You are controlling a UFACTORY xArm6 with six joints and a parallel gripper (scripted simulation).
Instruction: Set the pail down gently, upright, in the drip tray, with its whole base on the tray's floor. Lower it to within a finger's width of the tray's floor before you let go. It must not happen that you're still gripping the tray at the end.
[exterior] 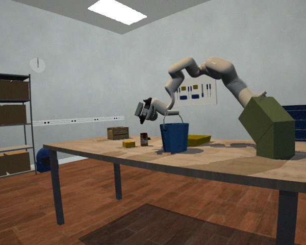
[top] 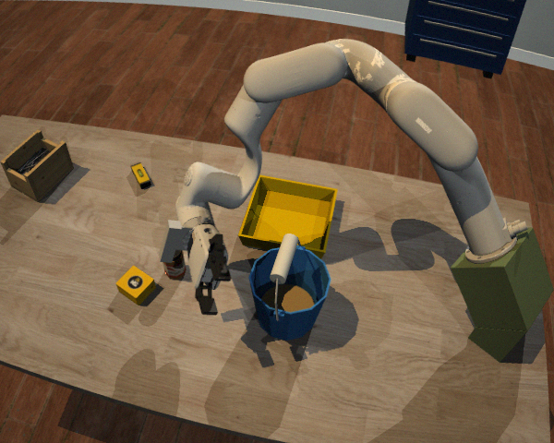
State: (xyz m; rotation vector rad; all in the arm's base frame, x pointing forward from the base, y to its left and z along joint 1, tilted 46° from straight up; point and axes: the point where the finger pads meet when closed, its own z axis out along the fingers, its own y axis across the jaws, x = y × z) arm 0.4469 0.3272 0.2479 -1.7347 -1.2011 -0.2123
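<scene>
A blue pail (top: 290,312) (exterior: 174,137) stands upright on the table (top: 411,333) (exterior: 227,163), with its wire handle up and the white grip (top: 284,257) (exterior: 171,112) above the rim. The yellow drip tray (top: 249,214) (exterior: 199,139) lies empty just behind the pail. My gripper (top: 208,301) (exterior: 140,112) is open and empty. It hangs above the table to the left of the pail, about level with the handle grip, and touches neither pail nor tray.
A jar (top: 174,270) (exterior: 144,139) and a small yellow box (top: 135,284) (exterior: 128,144) stand under and left of the gripper. A wooden crate (top: 36,164) (exterior: 117,132) and a small yellow device (top: 141,175) are at far left. The green arm base (top: 501,286) (exterior: 274,126) is at right.
</scene>
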